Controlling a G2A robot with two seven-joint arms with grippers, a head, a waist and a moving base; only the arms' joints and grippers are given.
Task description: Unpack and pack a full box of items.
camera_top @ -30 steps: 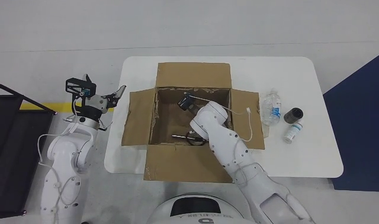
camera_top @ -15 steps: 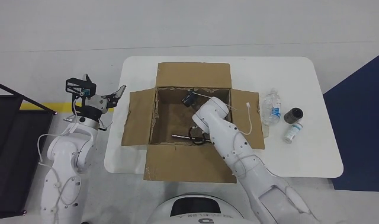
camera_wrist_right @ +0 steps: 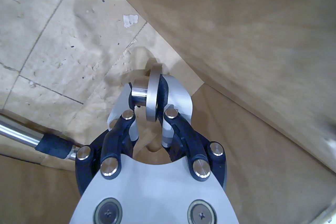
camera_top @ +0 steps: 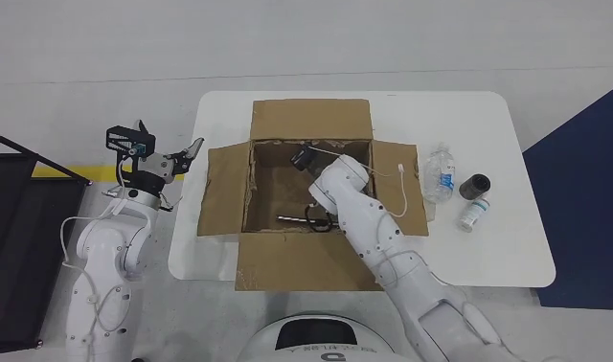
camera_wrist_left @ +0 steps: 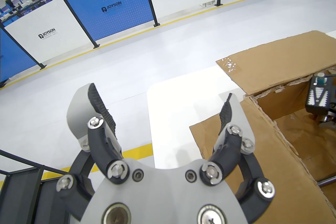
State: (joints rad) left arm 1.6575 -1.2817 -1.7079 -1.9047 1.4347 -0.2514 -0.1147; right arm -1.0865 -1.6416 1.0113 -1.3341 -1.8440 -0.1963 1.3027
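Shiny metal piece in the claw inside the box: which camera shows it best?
The right wrist view: the metal piece, a disc on a short stub, sits close up, clamped by the right gripper. In the top view the right arm hangs over that spot in the box. The left wrist view takes in the box's rim from outside.

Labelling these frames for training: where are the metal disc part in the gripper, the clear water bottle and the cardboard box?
metal disc part [camera_wrist_right: 152,93]: right wrist view, rim of the disc.
clear water bottle [camera_top: 440,173]: top view, middle of its body.
cardboard box [camera_top: 311,121]: top view, its far flap.
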